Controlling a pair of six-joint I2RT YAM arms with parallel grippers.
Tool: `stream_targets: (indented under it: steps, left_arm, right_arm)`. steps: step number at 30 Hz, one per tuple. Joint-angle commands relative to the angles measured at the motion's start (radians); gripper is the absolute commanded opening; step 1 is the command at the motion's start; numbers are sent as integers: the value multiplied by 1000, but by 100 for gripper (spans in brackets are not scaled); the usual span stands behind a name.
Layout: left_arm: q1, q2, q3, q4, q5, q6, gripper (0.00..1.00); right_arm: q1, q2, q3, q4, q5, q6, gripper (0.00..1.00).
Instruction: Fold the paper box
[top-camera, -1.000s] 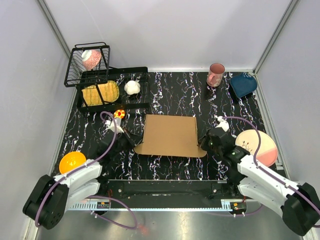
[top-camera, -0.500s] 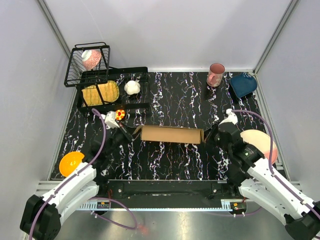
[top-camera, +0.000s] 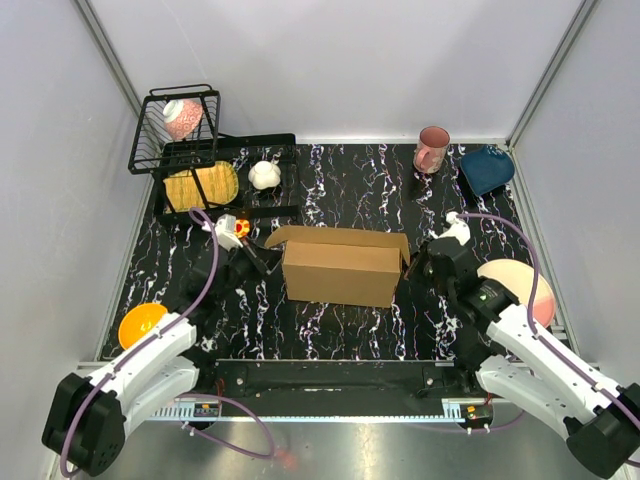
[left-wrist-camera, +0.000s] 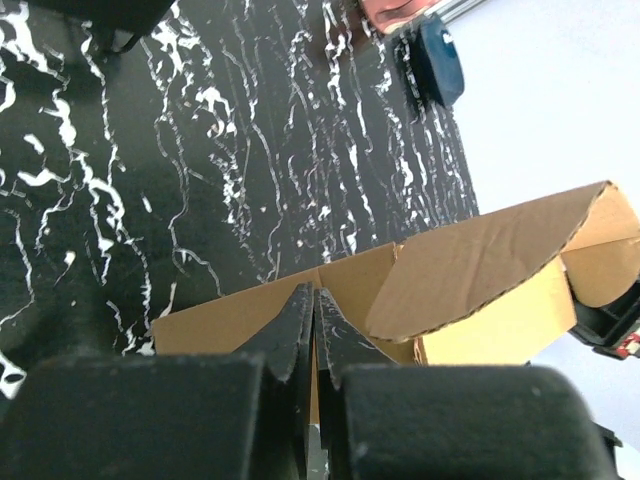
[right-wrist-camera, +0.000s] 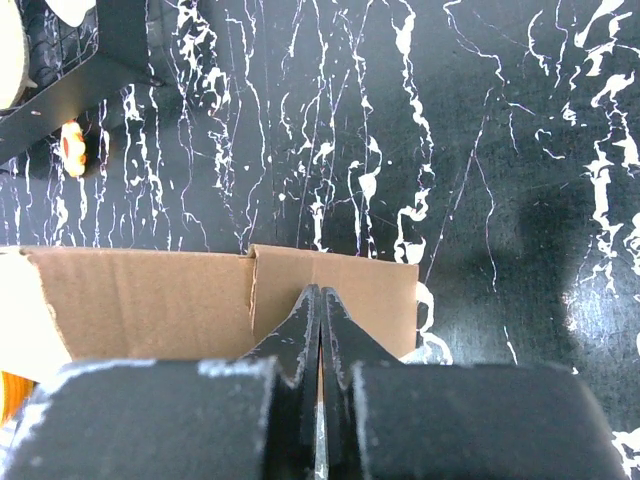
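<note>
The paper box (top-camera: 338, 268) is plain brown cardboard, standing up as an open sleeve in the middle of the black marbled table (top-camera: 350, 190). A top flap sticks out at each end. My left gripper (top-camera: 266, 262) is at its left end, shut on a thin cardboard edge. In the left wrist view the fingertips (left-wrist-camera: 305, 300) pinch that edge of the paper box (left-wrist-camera: 480, 260), with a curved flap above. My right gripper (top-camera: 409, 266) is at the right end, also shut on cardboard. The right wrist view shows its fingertips (right-wrist-camera: 312, 300) clamped on a panel of the paper box (right-wrist-camera: 150, 300).
A black wire rack (top-camera: 215, 182) with a basket, a yellow item and a white item stands at the back left. A small orange toy (top-camera: 240, 228) lies near the left gripper. An orange bowl (top-camera: 140, 322) sits front left. A pink mug (top-camera: 432, 150), a blue dish (top-camera: 487, 168) and a pink plate (top-camera: 522, 290) are on the right.
The cardboard lay flat a second ago; it has been swung upright and opened into a standing sleeve. Both grippers moved up with it, still clamped.
</note>
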Motion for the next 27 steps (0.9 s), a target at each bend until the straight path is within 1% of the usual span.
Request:
stream_targets:
  steps: [1, 6, 7, 11, 12, 14, 16, 17, 18, 19, 21, 22, 23, 24, 25, 26, 27]
  left_arm:
    - [-22, -30, -28, 47, 64, 9, 3]
    - [-22, -107, -36, -51, -3, 54, 8]
    - [-22, -122, -31, -92, -17, 60, 9]
    - [-21, -202, 9, -215, -106, 90, 16]
    - [-21, -210, 20, -239, -121, 104, 21]
    - [-21, -225, 52, -319, -161, 116, 26]
    - [-21, -233, 73, -390, -193, 126, 33]
    - [-21, -239, 95, -413, -222, 129, 35]
    - [-21, -243, 105, -466, -239, 133, 39]
    - [-21, -244, 119, -493, -259, 135, 41]
    - [-21, -256, 151, -569, -314, 137, 46]
    - [-19, -260, 164, -600, -339, 135, 51]
    - [-21, -274, 190, -629, -395, 133, 56]
    - [-21, -283, 202, -692, -428, 126, 60]
    - [-21, -294, 216, -721, -465, 121, 67]
    - [-21, -320, 240, -744, -523, 121, 70]
    - [-19, -332, 253, -769, -548, 133, 73]
  right_arm:
    - [13, -23, -22, 67, -36, -3, 0]
    - [13, -69, -11, 20, 7, -38, 6]
    - [13, -75, -5, -2, 13, -43, 8]
    - [15, -86, 39, -86, 62, -75, 13]
    - [15, -88, 61, -130, 75, -80, 14]
    - [15, -92, 85, -181, 108, -81, 16]
    - [13, -91, 140, -281, 137, -78, 18]
    - [15, -83, 165, -319, 176, -77, 22]
    - [15, -78, 212, -394, 199, -77, 24]
    - [15, -75, 235, -427, 219, -81, 26]
    - [15, -80, 298, -497, 272, -92, 32]
    - [15, -83, 321, -517, 289, -100, 35]
    - [15, -94, 344, -530, 326, -107, 37]
    - [15, -101, 382, -530, 337, -116, 43]
    - [15, -114, 392, -507, 337, -158, 47]
    - [15, -149, 394, -469, 299, -194, 50]
    - [15, -169, 380, -365, 256, -239, 58]
